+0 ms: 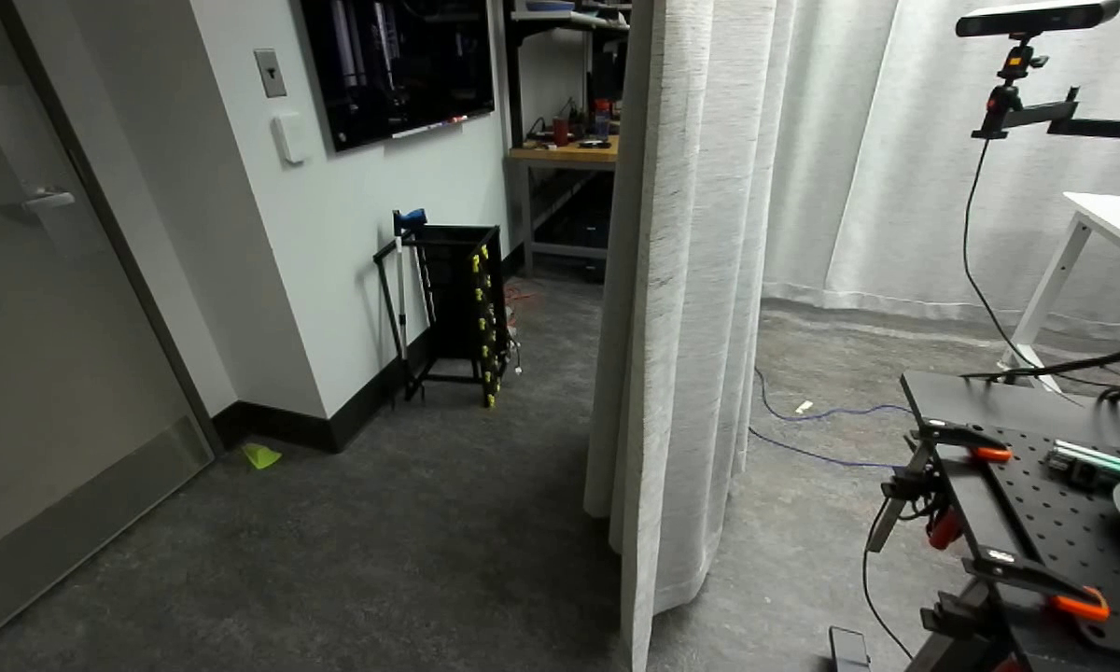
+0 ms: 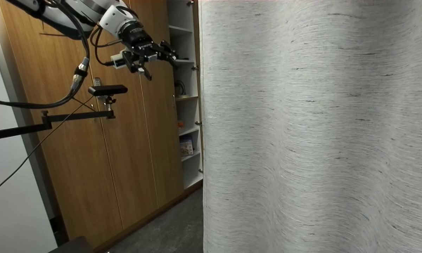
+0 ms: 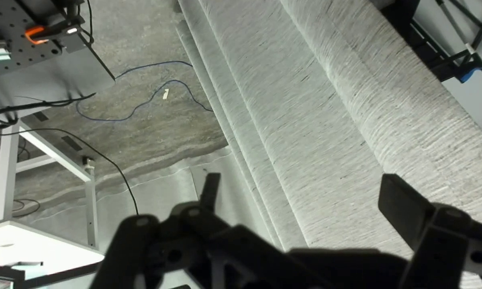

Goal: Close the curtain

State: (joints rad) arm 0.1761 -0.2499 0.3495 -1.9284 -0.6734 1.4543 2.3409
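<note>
Though pale, a streaky curtain [image 2: 318,126].

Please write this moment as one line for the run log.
task: close curtain | claw: open, holding nothing | curtain: hanging in folds, floor visible beside its edge | status: apparently not closed

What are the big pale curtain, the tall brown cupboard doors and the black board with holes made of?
Curtain: soft, matte woven cloth, judging by its folds and streaky threads; fibre unclear.
Cupboard doors: smooth, low-sheen wood or wood-look laminate; a brown grain shows on flat panels.
Black board: perhaps dark-coated metal, matte, given its neat rows of holes; plastic is possible.
</note>
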